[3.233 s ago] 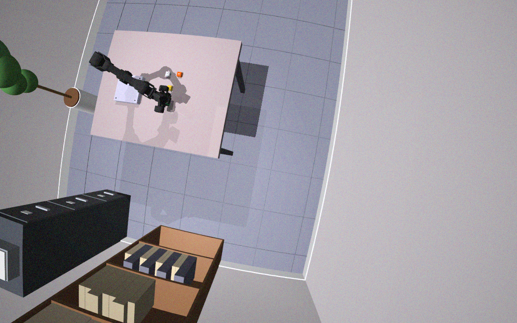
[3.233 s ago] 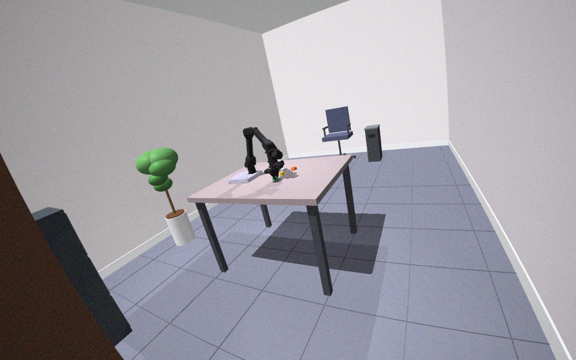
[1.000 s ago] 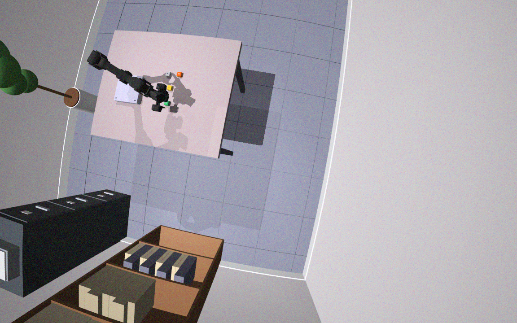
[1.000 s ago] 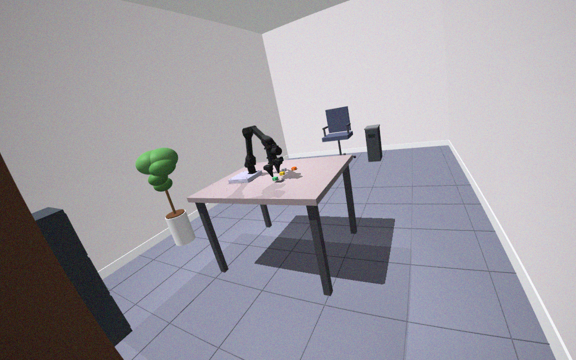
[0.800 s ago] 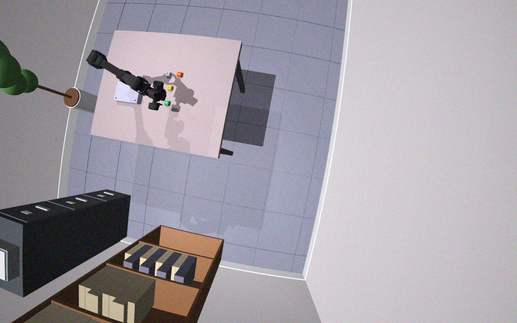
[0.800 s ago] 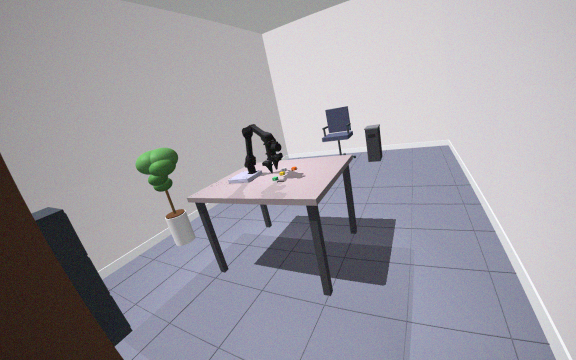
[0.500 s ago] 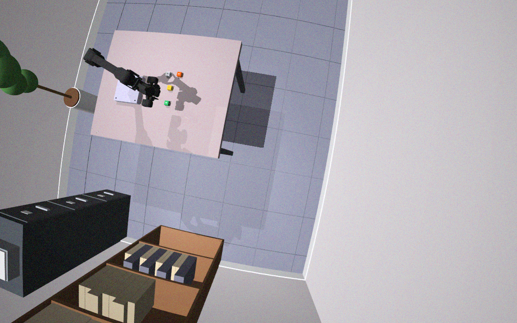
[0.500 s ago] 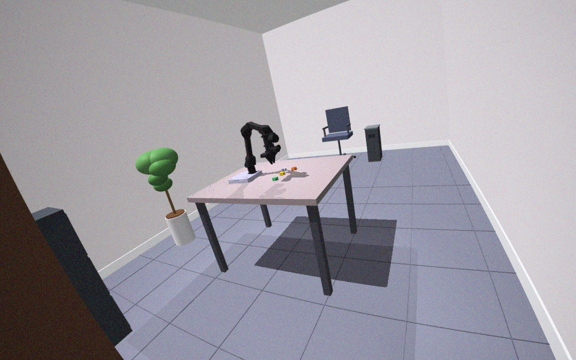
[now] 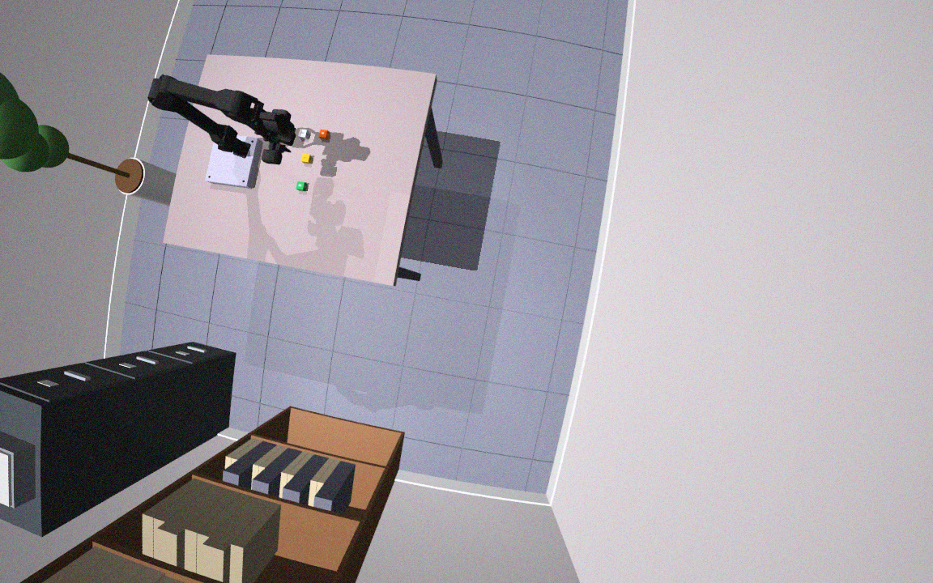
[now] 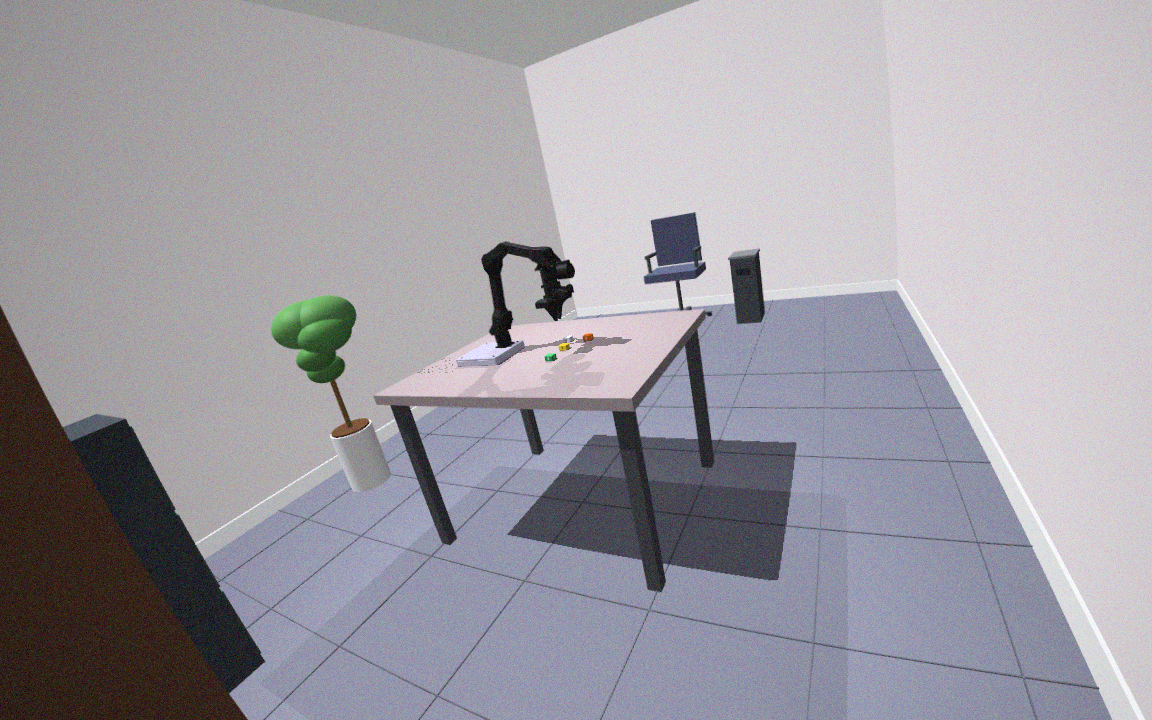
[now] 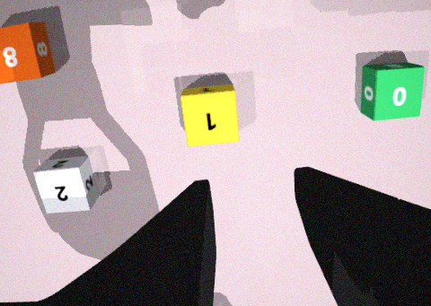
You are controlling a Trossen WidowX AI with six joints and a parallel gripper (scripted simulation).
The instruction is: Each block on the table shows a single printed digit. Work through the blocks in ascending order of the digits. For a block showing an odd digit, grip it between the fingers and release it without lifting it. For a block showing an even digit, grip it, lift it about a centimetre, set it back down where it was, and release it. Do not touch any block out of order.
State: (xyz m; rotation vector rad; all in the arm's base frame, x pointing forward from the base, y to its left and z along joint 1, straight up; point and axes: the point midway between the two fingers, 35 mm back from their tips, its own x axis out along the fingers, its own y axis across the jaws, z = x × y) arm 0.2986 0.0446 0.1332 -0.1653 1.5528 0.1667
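Four small blocks lie on the pink table (image 9: 354,217) (image 10: 643,367). The green block marked 0 (image 11: 395,92) (image 9: 300,186) (image 10: 550,356) is at the right of the wrist view. The yellow block marked 1 (image 11: 210,118) (image 9: 306,158) (image 10: 564,347) lies ahead of the fingers. The white block marked 2 (image 11: 63,189) (image 9: 303,133) (image 10: 569,340) and the orange block marked 8 (image 11: 21,55) (image 9: 323,134) (image 10: 587,336) are at the left. My gripper (image 11: 253,187) (image 9: 275,153) (image 10: 555,313) hangs well above the table, short of the yellow block. Its fingers are drawn in with nothing between them.
The arm's white base plate (image 9: 227,170) (image 10: 483,355) sits on the table behind the gripper. A potted plant (image 10: 320,340) stands beside the table. An office chair (image 10: 675,255) and a dark bin (image 10: 746,284) stand by the far wall.
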